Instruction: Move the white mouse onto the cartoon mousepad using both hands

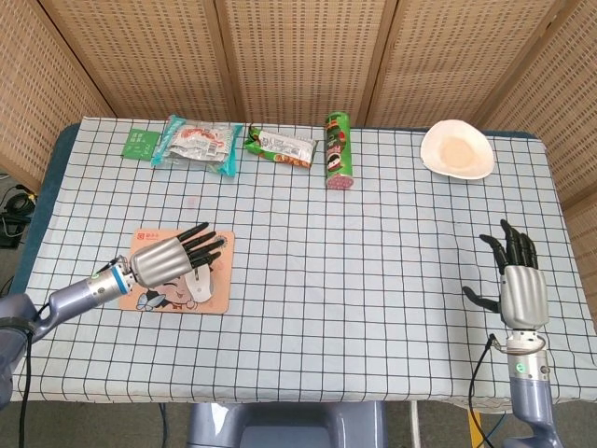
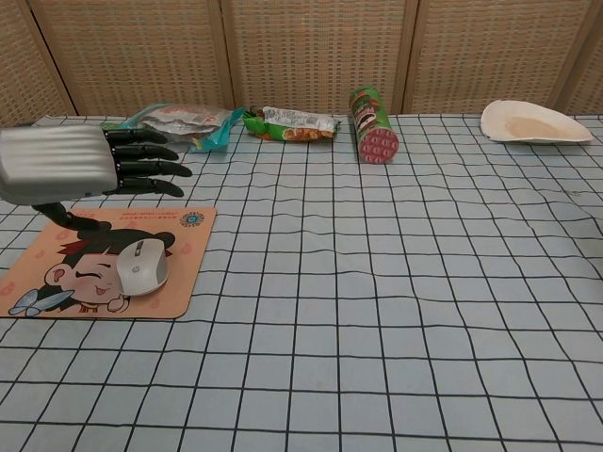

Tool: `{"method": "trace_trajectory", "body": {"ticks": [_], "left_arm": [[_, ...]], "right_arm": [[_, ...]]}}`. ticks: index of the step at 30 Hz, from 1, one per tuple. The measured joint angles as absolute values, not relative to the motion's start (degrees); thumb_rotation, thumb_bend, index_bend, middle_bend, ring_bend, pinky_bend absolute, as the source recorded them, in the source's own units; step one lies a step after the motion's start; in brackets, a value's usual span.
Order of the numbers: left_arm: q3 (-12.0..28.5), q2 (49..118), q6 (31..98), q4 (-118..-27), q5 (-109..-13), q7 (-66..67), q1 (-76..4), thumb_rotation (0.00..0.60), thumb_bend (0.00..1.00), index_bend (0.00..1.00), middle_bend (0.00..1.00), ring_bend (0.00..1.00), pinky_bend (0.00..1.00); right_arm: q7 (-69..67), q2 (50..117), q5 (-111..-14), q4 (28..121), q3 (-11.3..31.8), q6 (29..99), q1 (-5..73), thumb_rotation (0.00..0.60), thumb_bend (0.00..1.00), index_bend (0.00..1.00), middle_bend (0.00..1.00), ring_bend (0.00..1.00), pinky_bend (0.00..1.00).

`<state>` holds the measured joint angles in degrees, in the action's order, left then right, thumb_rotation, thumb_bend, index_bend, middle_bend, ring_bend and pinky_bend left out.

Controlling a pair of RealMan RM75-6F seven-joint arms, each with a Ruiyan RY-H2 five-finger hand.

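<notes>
White mouse (image 2: 141, 266) found flat on cartoon mousepad (image 2: 184, 282), lower left of chest view, untouched. Left robot hand (image 2: 66, 167) raised above and behind it, fingers spread, holding nothing. Right robot hand (image 1: 518, 280) at lower right, fingers splayed, empty.

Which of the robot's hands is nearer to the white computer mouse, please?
Left. The left hand hovers open just above the white computer mouse; the right hand is far across the table near its opposite edge.
</notes>
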<state>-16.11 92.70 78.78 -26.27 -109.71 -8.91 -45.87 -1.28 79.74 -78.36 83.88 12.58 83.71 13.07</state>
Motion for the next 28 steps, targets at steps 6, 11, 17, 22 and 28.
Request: {"method": "trace_trajectory", "body": {"ticks": [6,11,17,22,28], "left_arm": [[-12.05,91.40,80.18,-36.17,-103.80,-6.81,-41.47,0.600,0.22,0.13,0.00,0.00,0.00],[-9.01,89.13,82.03,-54.61,-97.19,0.02,-35.63,0.600,0.19,0.06,0.00,0.00,0.00],[-6.11,86.15,86.56,-79.35,-89.44,9.10,-26.47,0.600,0.17,0.00,0.00,0.00,0.00],[-5.19,84.12,92.93,-89.18,-85.91,17.64,-17.34,0.600,0.17,0.00,0.00,0.00,0.00],[-5.07,82.31,96.31,-91.81,-85.04,20.46,-12.15,0.600,0.16,0.00,0.00,0.00,0.00]], "right_arm": [[-0.17,78.94,-78.48,84.35,11.64,82.16,13.26,0.600,0.18,0.24,0.01,0.00,0.01],[1.88,77.10,-78.91,85.38,9.87,79.33,13.68,0.600,0.18,0.22,0.00,0.00,0.00],[3.22,76.43,-80.83,85.06,8.31,78.55,14.06,0.600,0.18,0.18,0.00,0.00,0.00],[4.98,75.40,-81.49,85.53,6.98,77.34,14.17,0.600,0.18,0.13,0.00,0.00,0.00],[6.58,76.06,-81.40,85.60,7.21,79.59,13.43,0.600,0.18,0.11,0.00,0.00,0.00]]}}
